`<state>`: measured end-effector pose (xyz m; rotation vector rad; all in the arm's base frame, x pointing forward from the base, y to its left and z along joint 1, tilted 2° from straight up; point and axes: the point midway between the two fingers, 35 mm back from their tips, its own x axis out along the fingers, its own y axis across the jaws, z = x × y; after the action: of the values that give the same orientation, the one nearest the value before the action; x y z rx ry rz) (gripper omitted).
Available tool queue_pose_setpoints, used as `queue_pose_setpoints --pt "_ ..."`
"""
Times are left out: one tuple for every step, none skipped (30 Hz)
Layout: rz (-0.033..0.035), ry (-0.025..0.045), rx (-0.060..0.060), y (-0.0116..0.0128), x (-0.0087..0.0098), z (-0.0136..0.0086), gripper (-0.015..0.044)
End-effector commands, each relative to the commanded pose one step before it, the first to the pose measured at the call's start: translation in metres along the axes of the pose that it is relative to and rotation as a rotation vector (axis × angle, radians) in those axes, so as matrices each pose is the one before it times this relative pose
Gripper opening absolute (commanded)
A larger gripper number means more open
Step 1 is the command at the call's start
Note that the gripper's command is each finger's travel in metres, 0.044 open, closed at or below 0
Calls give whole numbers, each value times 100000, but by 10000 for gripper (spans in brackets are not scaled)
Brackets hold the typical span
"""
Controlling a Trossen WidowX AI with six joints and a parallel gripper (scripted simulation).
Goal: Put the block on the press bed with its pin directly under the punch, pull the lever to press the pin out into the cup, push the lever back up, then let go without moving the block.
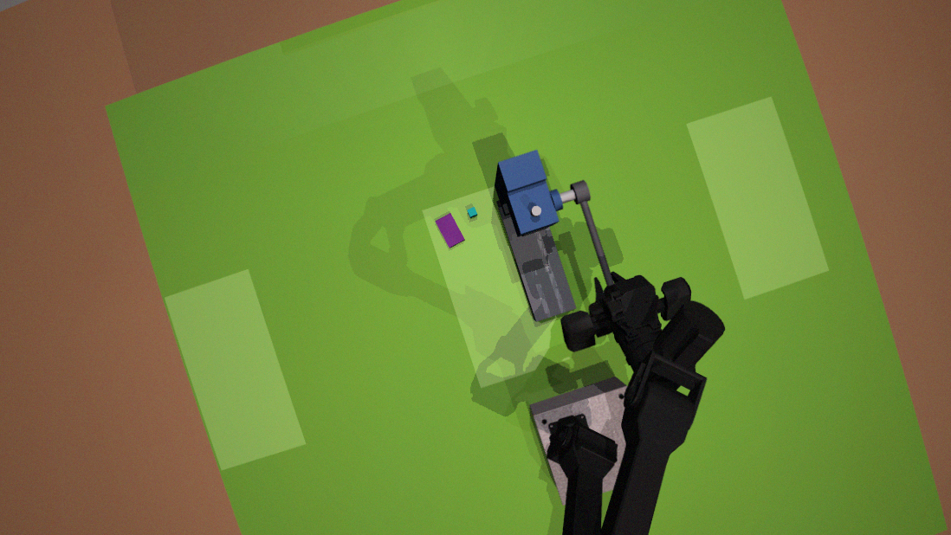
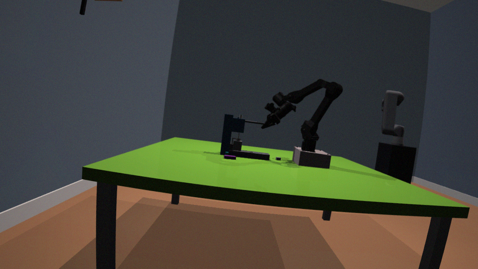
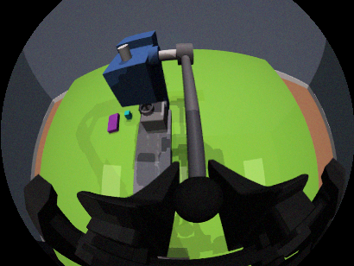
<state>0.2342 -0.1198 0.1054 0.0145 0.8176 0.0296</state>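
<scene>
One claw (image 1: pixel 612 282) (image 2: pixel 264 126) (image 3: pixel 193 165), nearly closed, pinching lever (image 1: pixel 595 232) (image 2: pixel 254 122) (image 3: pixel 193 125) at knob end, likely for leverage; block (image 2: pixel 237 145) (image 3: pixel 153 121) sits below press head (image 1: pixel 533 203) (image 2: pixel 238 125) (image 3: pixel 135 78), presumably lined up for punching.

Pin under the punch small but discernible.

A black arm (image 1: pixel 655 425) (image 2: pixel 321 105) with chunky rounded joints and a boxy, open-framed link.
</scene>
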Motion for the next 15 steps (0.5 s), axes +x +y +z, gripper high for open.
queue_pose_setpoints --pt "-487 -1364 -567 -40 -522 678 0" --pt "0 0 0 0 -38 40 0" --pt "0 0 0 0 -37 40 0" --pt "0 0 0 0 -37 40 0" --pt "0 0 0 0 -37 40 0" --pt "0 0 0 0 -37 40 0" --pt "0 0 0 0 -37 40 0" --pt "0 0 0 0 -36 40 0" --pt "0 0 0 0 -36 40 0" --pt "0 0 0 0 -36 40 0" --pt "0 0 0 0 -36 40 0" --pt "0 0 0 0 -35 40 0" --pt "0 0 0 0 -35 40 0" --pt "0 0 0 0 -35 40 0" --pt "0 0 0 0 -35 40 0"
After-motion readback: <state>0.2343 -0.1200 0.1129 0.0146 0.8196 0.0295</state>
